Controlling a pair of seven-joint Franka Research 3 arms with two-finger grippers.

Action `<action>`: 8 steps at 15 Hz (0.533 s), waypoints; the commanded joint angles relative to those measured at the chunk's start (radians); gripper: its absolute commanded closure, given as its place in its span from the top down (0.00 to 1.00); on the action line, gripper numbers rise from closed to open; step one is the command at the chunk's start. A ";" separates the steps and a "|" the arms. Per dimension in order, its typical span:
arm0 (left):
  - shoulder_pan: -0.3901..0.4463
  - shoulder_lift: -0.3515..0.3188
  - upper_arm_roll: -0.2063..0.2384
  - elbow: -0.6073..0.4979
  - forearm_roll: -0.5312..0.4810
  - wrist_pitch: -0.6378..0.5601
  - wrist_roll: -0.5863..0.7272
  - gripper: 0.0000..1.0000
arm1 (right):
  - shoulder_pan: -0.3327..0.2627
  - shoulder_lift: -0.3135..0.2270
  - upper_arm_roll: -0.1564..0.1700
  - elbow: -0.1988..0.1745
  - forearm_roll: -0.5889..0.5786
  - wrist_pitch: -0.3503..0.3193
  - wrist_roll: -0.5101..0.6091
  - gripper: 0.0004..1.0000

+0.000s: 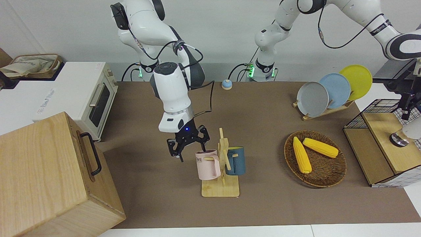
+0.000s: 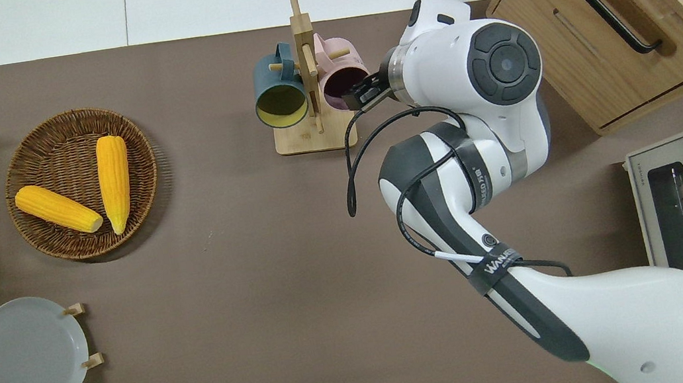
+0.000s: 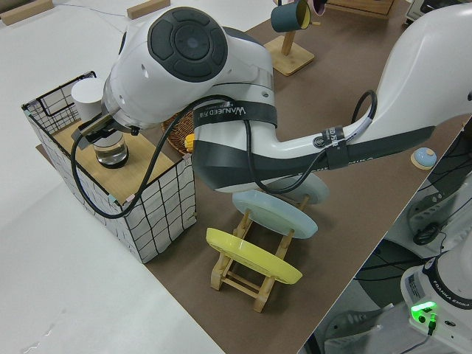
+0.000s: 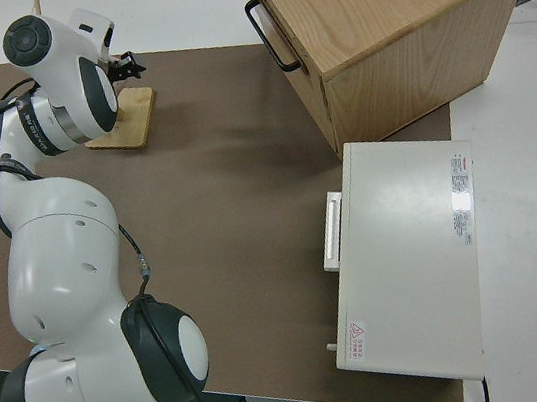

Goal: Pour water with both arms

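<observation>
Right arm (image 1: 171, 95) angled over pink mug (image 1: 207, 164)

Front, overhead, two side views; shared mug rack (image 1: 221, 164).

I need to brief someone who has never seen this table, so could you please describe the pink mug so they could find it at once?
Find the upright wooden mug stand, roughly mid-table toward the edge farthest from the robots. Two mugs hang from its pegs: the pale pink mug on the side toward the right arm's end, with the right gripper open right beside it. Its neighbour is a dark teal-blue mug; only the pink one bears dark lettering.
</observation>
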 commanded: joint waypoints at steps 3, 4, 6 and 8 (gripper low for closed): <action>-0.004 0.059 -0.012 0.013 -0.087 0.074 0.042 1.00 | -0.014 0.051 0.007 0.060 -0.015 0.074 -0.038 0.89; -0.005 0.064 -0.016 0.014 -0.091 0.077 0.042 1.00 | -0.012 0.051 0.007 0.060 -0.016 0.074 -0.038 0.88; 0.002 0.069 -0.032 0.017 -0.097 0.085 0.050 1.00 | -0.002 0.055 0.007 0.060 -0.016 0.074 -0.040 0.76; 0.002 0.087 -0.035 0.037 -0.108 0.085 0.062 0.99 | 0.002 0.060 0.007 0.060 -0.021 0.076 -0.040 0.57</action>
